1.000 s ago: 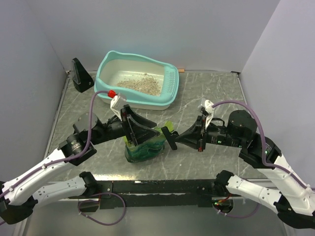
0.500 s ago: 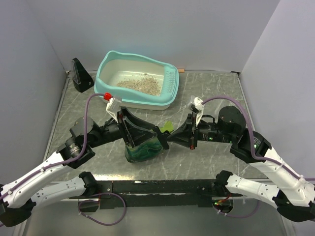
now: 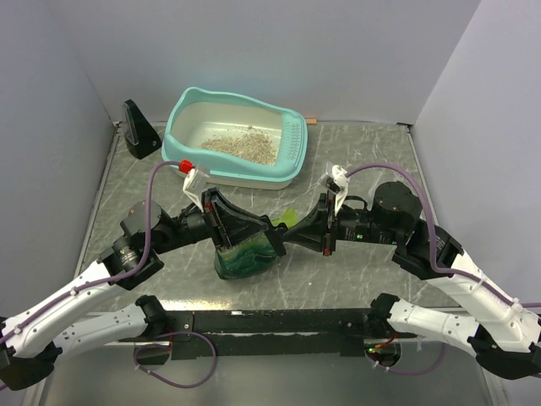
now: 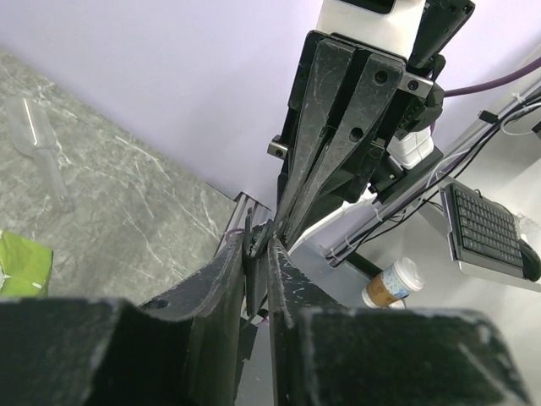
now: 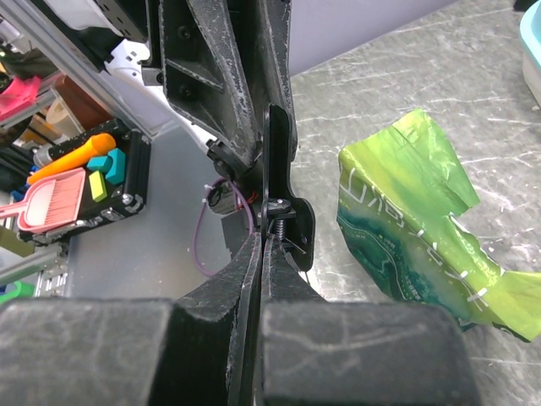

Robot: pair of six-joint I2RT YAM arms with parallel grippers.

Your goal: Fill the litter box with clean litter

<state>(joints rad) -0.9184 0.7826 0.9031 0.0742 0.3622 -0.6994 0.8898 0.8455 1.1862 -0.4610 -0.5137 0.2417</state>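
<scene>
Watch for finger clash: left gripper (image 4: 258,247) and right gripper (image 5: 260,247) meet tip to tip beside top of green pouch (image 3: 243,256). Any pull from here moves only black clip between them, not pouch.

Right gripper clenched on black clip. Left jaws drawn narrow on same clip.

Litter box (image 3: 292,144) sits well beyond both grippers, on far side of left one. Clean litter (image 3: 243,145) covers only part of its floor, so likely more to add.
</scene>
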